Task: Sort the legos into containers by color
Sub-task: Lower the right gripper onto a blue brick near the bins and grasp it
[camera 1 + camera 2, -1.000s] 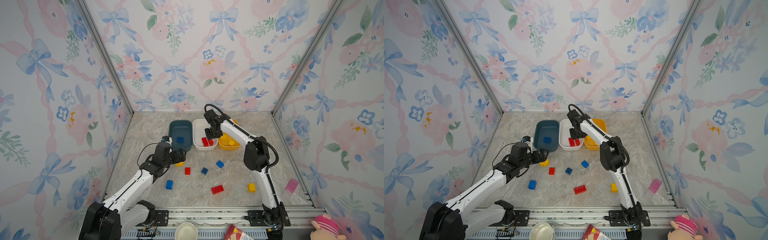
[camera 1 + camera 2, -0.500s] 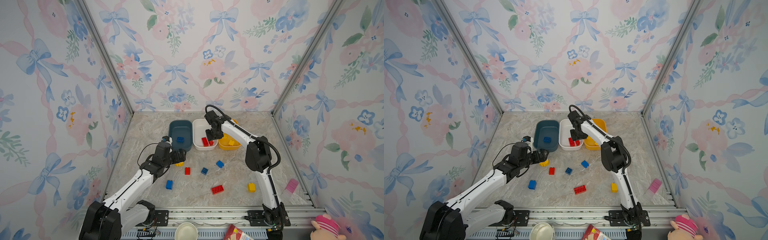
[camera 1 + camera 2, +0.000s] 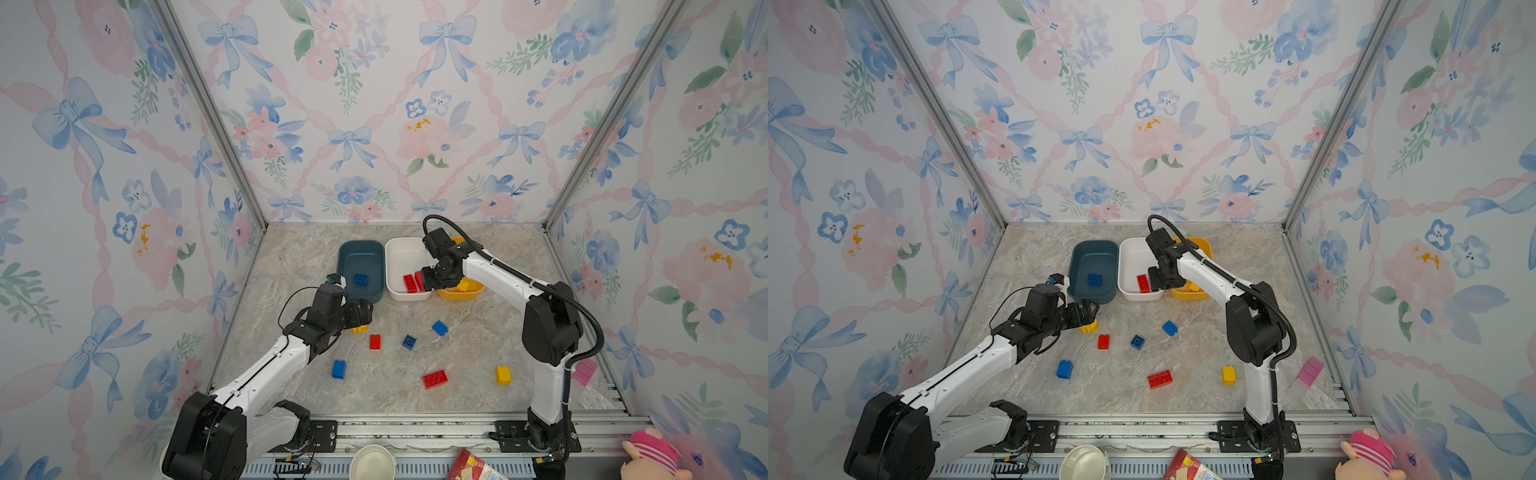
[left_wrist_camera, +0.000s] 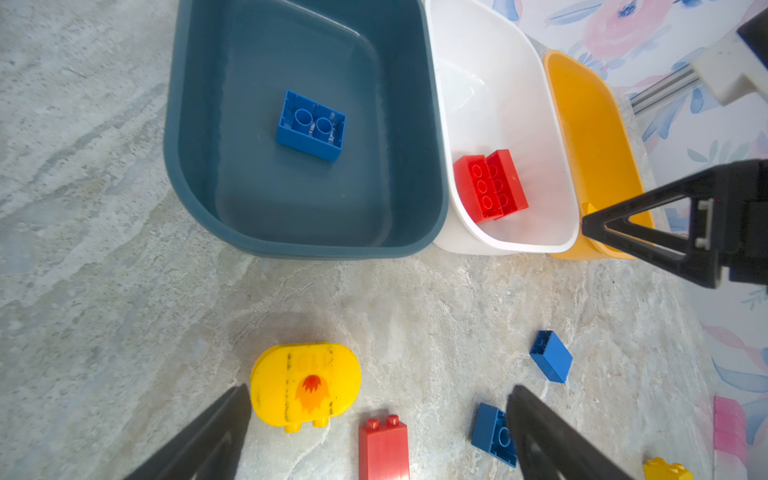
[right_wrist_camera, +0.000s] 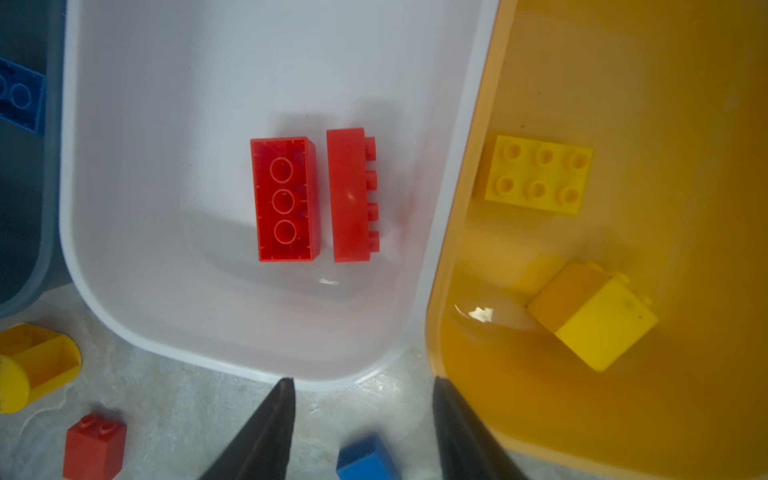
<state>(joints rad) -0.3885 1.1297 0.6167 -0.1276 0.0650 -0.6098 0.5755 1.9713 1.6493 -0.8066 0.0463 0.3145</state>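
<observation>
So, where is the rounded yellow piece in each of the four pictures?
Top view: rounded yellow piece on the table before the dark blue tub, partly hidden by the left gripper.
Top view: rounded yellow piece, same spot.
Left wrist: rounded yellow piece beside one finger of the left gripper.
Right wrist: rounded yellow piece partly in view, near a corner of the white tub.
Shared landmark: the white tub holding two red bricks.

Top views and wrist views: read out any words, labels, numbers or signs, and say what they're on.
No word or number can be read.
The rounded yellow piece: an orange flame picture, no lettering.
The red packet at the front edge in both top views: printed, too small to read.
</observation>
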